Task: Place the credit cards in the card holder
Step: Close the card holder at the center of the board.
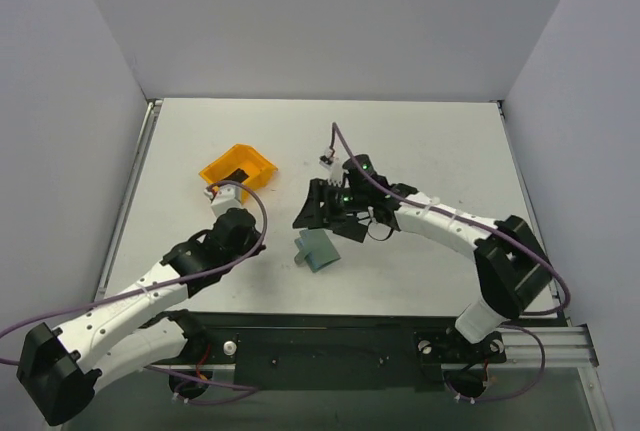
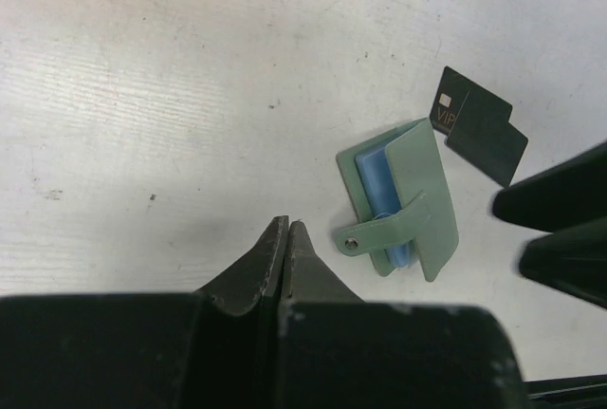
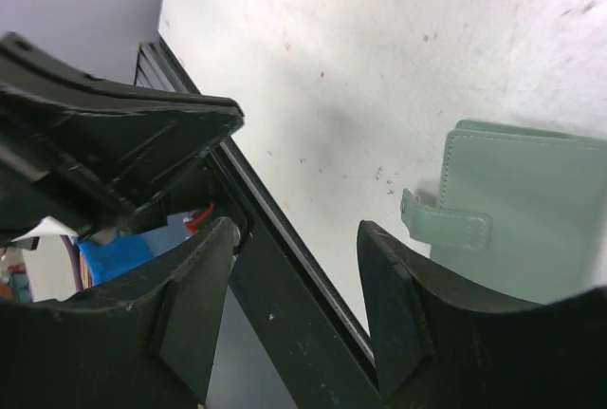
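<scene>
The card holder, a sage-green wallet with a snap tab, lies partly open on the white table and shows its light-blue lining. Just beyond it two black credit cards lie flat and overlapping, one marked VIP. My left gripper is shut and empty, to the left of the wallet and short of it. In the top view the card holder sits below my right gripper. The right wrist view has the card holder beside the right gripper, which is open with nothing between its fingers.
An orange bin with something dark inside stands behind my left gripper. The table's black front rail runs along its near edge. White walls close in the table on three sides.
</scene>
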You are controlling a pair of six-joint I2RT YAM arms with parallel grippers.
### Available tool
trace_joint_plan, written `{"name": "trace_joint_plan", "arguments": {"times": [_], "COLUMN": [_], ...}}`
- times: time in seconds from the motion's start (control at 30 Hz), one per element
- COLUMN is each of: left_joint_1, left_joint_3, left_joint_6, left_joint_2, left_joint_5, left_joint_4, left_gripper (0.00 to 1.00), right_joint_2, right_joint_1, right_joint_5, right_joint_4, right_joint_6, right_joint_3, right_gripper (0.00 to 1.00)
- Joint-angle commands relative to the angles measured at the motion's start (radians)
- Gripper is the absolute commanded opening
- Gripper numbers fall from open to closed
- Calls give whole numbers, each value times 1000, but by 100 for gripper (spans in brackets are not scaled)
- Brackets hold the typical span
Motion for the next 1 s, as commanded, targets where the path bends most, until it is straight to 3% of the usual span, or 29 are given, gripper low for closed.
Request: {"name": "trace_joint_plan", "arguments": {"times": [0.0,0.13,0.43,0.67,0.97], "left_joint_1": [9,6,-48,-100,-105], "left_joint_3": [87,151,251,252,125], "left_joint_6": [76,157,242,219,156], "left_joint_2": [54,140,421,585,571], "left_joint_5": [33,128,326,303,269], "left_joint_4": [88,194,446,470,435], "left_gripper": [0,0,0,0,0], "right_joint_2": [-159,-175,-149,-147,-119], "right_joint_1": [-76,-123,-162,-186,-189], "right_joint_5": [96,223,246,260,211], "right_joint_4": [-99,-176,-124,-114,-74], "right_joint_6": [-85,-147,-116,-102,-102], "right_joint_3": [-37,-84,-202,-234,-241], "right_gripper": [51,50,49,50,50]}}
